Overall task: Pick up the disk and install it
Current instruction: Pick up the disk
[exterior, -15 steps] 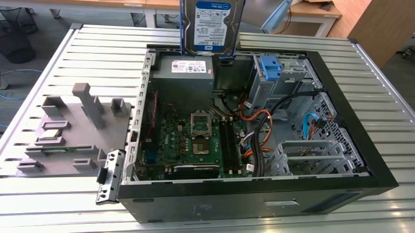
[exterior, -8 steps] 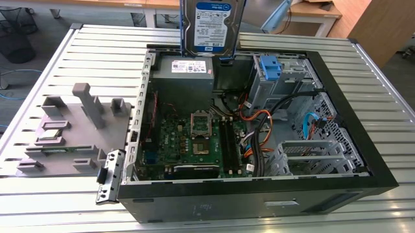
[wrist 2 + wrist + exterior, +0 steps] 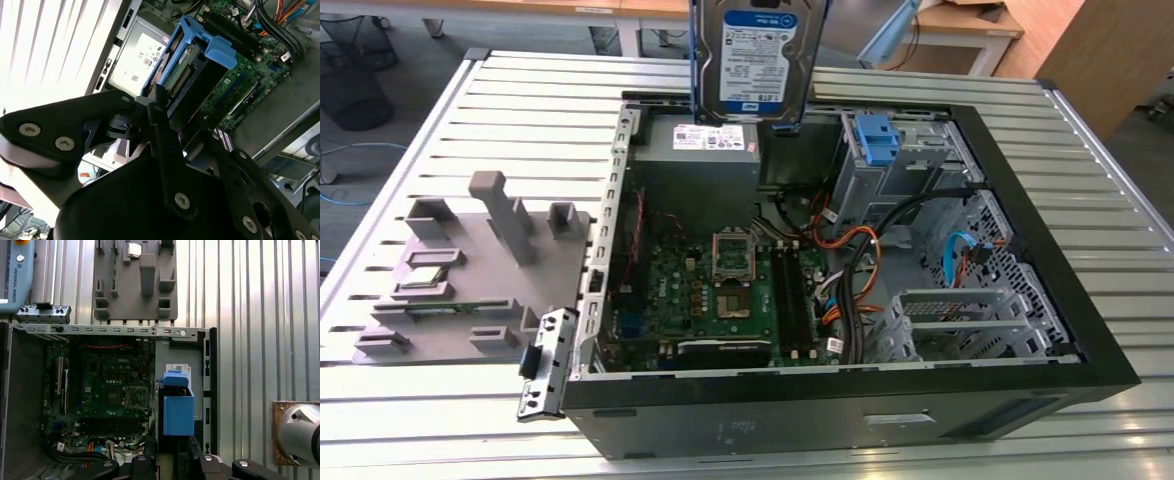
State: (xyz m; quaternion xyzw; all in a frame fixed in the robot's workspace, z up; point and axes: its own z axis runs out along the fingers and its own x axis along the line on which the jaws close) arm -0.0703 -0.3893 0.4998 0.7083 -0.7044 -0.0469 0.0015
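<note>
Silver disk, blue-and-white label, clipped in a blue frame, hangs upright above the open computer case, over the grey power box. Claw is clenched on the disk's frame.

The disk, edge-on in its blue frame, sits above the open case, seemingly in the pincer.

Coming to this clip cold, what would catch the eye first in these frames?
The disk, clipped in its blue frame, hangs in the air at the top of the exterior view, above the grey power supply of the open computer case. In the second wrist view the gripper is shut on it. A grey parts tray lies at the exterior view's left.
</note>
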